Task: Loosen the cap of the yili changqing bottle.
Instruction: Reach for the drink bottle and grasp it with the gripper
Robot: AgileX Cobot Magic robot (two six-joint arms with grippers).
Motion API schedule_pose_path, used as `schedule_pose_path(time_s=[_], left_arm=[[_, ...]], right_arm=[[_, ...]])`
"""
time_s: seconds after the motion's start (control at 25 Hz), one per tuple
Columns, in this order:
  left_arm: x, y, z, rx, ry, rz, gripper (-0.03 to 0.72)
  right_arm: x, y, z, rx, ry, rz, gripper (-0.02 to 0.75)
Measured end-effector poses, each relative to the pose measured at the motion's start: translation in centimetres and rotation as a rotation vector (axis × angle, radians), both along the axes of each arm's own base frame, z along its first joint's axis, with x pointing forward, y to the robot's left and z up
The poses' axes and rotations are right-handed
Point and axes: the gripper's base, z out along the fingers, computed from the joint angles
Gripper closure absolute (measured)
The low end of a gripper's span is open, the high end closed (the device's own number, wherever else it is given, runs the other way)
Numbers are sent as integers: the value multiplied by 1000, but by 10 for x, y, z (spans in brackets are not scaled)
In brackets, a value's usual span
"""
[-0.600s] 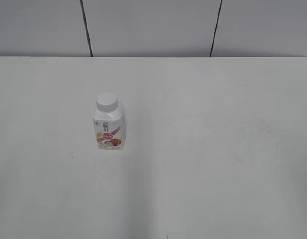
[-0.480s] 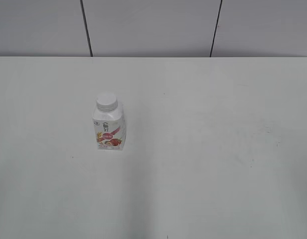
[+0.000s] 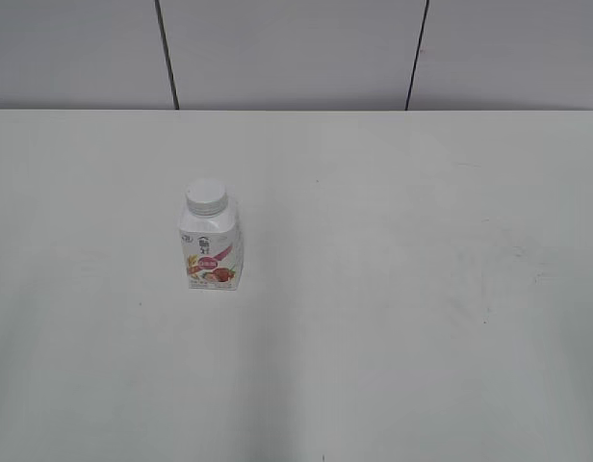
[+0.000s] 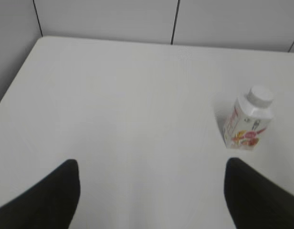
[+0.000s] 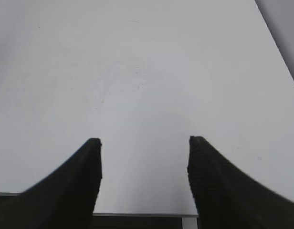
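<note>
The yili changqing bottle (image 3: pixel 211 248) stands upright on the white table, left of centre in the exterior view. It is a squat white bottle with a pink-red fruit label. Its white ribbed cap (image 3: pixel 206 196) sits on the neck. The bottle (image 4: pixel 246 127) and cap (image 4: pixel 260 96) also show at the right of the left wrist view. My left gripper (image 4: pixel 151 167) is open and empty, with the bottle beyond its right finger. My right gripper (image 5: pixel 144 141) is open and empty over the table's front edge; the bottle is out of its view. Neither gripper shows in the exterior view.
The white table (image 3: pixel 393 289) runs back to a grey panelled wall (image 3: pixel 296 53). The table's left edge (image 4: pixel 15 81) shows in the left wrist view and its right edge (image 5: pixel 276 47) in the right wrist view.
</note>
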Motion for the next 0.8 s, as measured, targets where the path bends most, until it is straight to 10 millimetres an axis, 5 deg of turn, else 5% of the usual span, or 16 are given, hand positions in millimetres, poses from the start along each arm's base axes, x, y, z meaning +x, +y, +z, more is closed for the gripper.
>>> schedule_pose_path(time_s=[0.48,0.64,0.8], left_arm=[[49,-5,80,23,-179,-100,123],[77,-6,89,-24,-234,-113,123],[107,-2,74,-34,-241,-83,123]], right_arm=[[0,0,0,0,0,0,276],[0,0,0,0,0,0,276],[0,0,0,0,0,0,276]])
